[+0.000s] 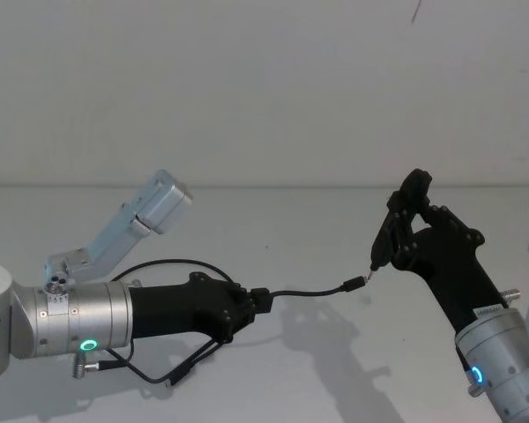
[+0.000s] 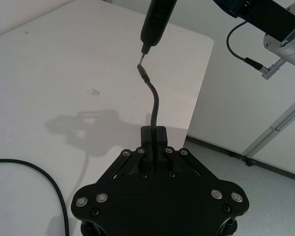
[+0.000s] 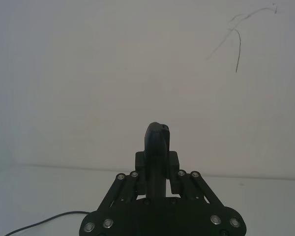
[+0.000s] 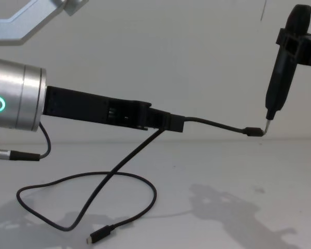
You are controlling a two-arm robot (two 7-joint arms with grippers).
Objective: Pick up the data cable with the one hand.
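A: The data cable point(image 4: 119, 166) is hanging from the left end effector point(image 4: 166, 122), which is clamping it a short way back from one plug. The short free end is arching out through the air, and its plug point(image 4: 253, 132) is sitting at the metal tip of the pen-shaped tool point(image 4: 280, 78).

B: And the remainder?

A: It is drooping down to the worktop point(image 4: 238, 207) in a loose loop, with the far plug point(image 4: 95, 238) lying flat there. The head view is showing the same thing: the left end effector point(image 1: 247, 304) is closed narrow on the cord, and the right end effector point(image 1: 406, 231) is gripping the tool upright, well above the surface.

B: How is it going to handle?

A: I am judging it light and limp. The long part is sagging under its own weight, while only the short stub is holding a curve. The jacket is probably smooth, so a loose pinch could slip. Holding near the plug, as here, is keeping that end steerable; a mid-length hold would let both ends dangle.
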